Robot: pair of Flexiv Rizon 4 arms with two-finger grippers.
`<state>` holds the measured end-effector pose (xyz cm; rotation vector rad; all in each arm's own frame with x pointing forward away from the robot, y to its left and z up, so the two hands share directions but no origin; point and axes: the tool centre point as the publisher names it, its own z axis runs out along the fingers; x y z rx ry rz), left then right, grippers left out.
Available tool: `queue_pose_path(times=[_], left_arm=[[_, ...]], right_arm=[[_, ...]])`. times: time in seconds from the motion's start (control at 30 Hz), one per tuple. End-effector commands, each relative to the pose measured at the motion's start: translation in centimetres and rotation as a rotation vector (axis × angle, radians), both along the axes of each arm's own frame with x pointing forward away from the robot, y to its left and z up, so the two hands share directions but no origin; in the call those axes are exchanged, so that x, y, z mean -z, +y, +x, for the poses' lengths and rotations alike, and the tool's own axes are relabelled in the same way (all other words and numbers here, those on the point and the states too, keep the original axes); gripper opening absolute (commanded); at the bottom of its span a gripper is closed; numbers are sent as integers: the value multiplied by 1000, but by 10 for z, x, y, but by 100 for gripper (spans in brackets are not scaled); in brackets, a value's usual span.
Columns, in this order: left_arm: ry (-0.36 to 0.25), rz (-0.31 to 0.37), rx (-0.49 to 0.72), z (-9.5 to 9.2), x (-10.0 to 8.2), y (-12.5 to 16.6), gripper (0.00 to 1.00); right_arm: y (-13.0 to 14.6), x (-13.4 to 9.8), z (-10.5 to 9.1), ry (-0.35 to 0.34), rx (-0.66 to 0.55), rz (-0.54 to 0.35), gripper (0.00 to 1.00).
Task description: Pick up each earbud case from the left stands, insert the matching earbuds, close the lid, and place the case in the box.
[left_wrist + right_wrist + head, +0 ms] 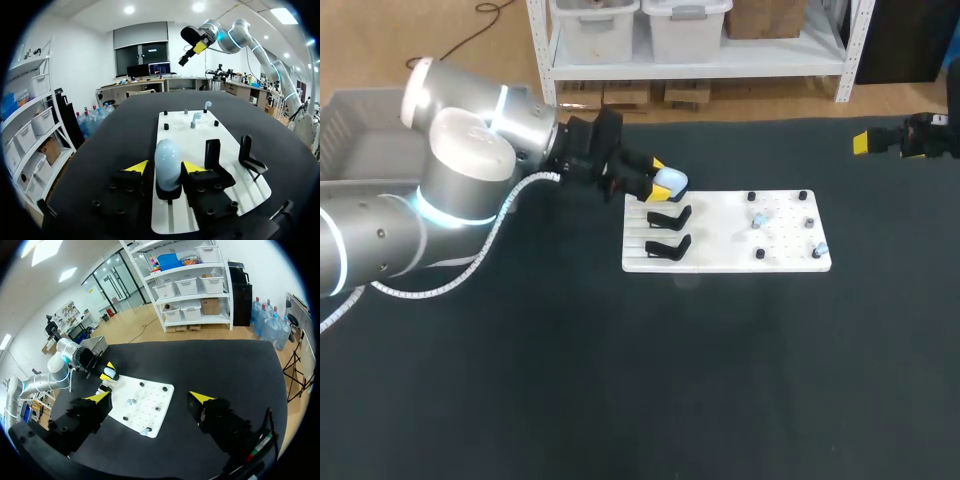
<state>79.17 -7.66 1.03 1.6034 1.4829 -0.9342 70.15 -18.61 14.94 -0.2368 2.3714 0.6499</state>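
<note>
Since the earbud case [167,157] is a small, glossy, rounded shell, I judge it light and stiff but slippery. A pinch near its domed top could squeeze it out, so the hold belongs low on its two broad flanks, clear of the lid seam. The left gripper [165,167] is set that way. Its yellow-tipped fingers stand narrow, one against each flank, and as far as the left wrist view shows they hold the case. The case stands upright in the nearest black stand [168,192], at the left end of the white board [185,145]. Just beside it are two empty stands [213,155]. Farther along the board the small earbuds [194,117] sit among black pegs. They look tiny and easy to knock away, so they will likely need a gentle pinch.

The left wrist view best shows the finger contact and the case's seat in the stand. The head view shows less of that, but it lays out the dark tabletop [620,380] and the grey box [350,130] off behind the left arm. The right wrist view shows the right gripper [150,399] spread wide and holding nothing, well apart from the board.
</note>
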Motion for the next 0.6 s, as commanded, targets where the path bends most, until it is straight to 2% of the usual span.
queue_pose_path(times=[0.03,0.07,0.1,0.13,0.33,0.6], left_arm=[[-11,-3,-7,-3,1,2,24],[-12,-3,-7,-3,1,2,11],[-13,-3,-7,-3,2,2,2],[-14,-4,-8,-4,2,2,0],[-19,-45,-8,-9,-14,9,0],[-26,-143,-5,-25,-57,20,0]], right_arm=[[0,0,0,0,1,-2,100],[0,0,0,0,1,-2,100],[0,0,0,0,1,-2,100],[0,0,0,0,1,-2,100],[0,0,0,0,1,-2,100],[0,0,0,0,1,-2,100]])
